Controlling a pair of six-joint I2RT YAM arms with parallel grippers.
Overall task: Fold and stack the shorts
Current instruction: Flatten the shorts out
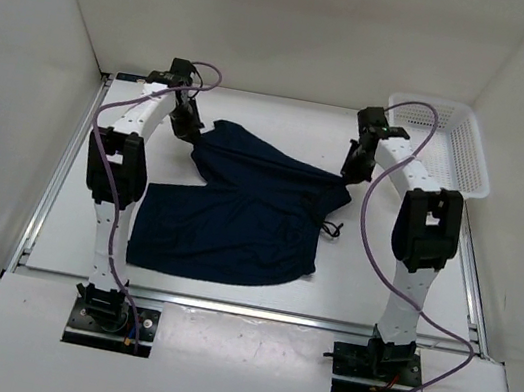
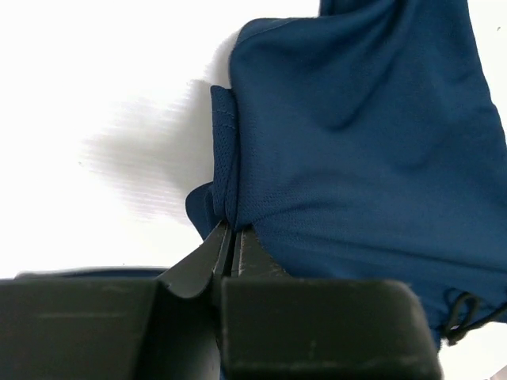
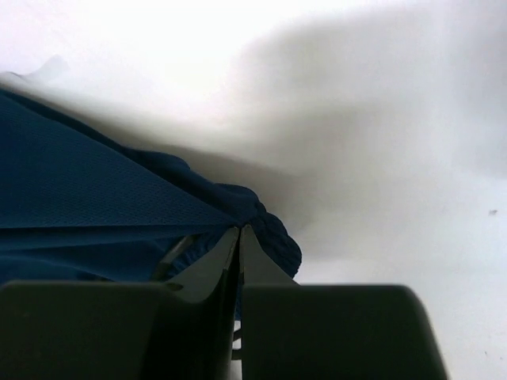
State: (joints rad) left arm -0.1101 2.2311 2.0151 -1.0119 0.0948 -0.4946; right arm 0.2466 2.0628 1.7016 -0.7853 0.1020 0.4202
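Observation:
The dark navy shorts (image 1: 233,213) lie spread on the white table, with the near part flat and the far part lifted and stretched between my two grippers. My left gripper (image 1: 189,129) is shut on the cloth's far left corner, and the left wrist view shows its jaws pinching a hem fold (image 2: 224,198). My right gripper (image 1: 352,171) is shut on the far right corner, where the right wrist view shows bunched waistband cloth (image 3: 265,226) at the closed jaws. The drawstring (image 1: 331,229) hangs at the right edge.
A white mesh basket (image 1: 455,139) stands at the back right corner of the table. White walls enclose the table on the left, back and right. Purple cables loop along both arms.

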